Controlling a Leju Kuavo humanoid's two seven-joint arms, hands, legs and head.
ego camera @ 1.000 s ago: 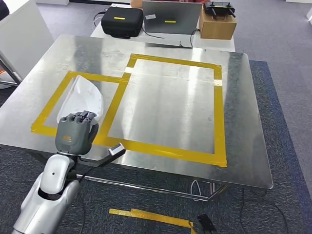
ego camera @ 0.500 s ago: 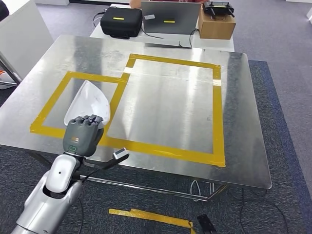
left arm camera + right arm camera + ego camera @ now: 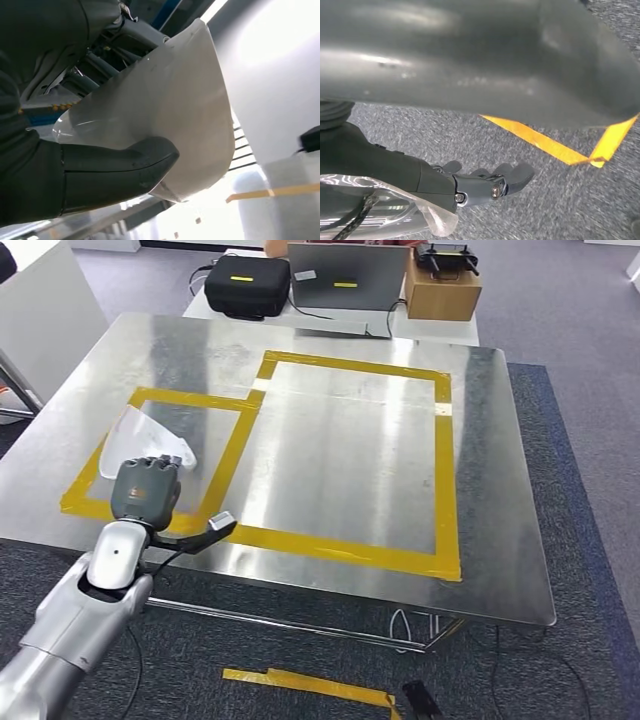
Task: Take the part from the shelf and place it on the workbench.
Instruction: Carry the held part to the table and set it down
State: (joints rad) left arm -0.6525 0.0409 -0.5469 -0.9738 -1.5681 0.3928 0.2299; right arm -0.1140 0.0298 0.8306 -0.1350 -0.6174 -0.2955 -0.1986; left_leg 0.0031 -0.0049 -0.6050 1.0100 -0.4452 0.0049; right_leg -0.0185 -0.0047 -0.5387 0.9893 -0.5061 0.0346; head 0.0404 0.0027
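The white curved part [image 3: 140,440] is in my left hand [image 3: 145,492], thumb [image 3: 120,165] clamped under it and fingers over the top, so grip looks firm. It hangs low over the small yellow-taped square [image 3: 162,455] at the near-left of the workbench [image 3: 490,490]; can't tell if its edge is touching the metal yet. Step in hand, as I judge it: the placing. Next move calls for easing the part flat inside the tape, then spreading the fingers and pulling the hand back w/o dragging it.

My right hand [image 3: 486,182] hangs by the carpet, fingers slightly apart, nothing in it.

Workbench is a shiny sheet-metal top w/ a larger taped rectangle [image 3: 355,460] to the right of the small one. Beyond the far edge: a white table [image 3: 453,330] w/ a black case [image 3: 249,285], a laptop [image 3: 347,275] and a cardboard box [image 3: 444,290]. Grey carpet [image 3: 589,320] all round, a loose tape strip [image 3: 309,683] on the floor near me.
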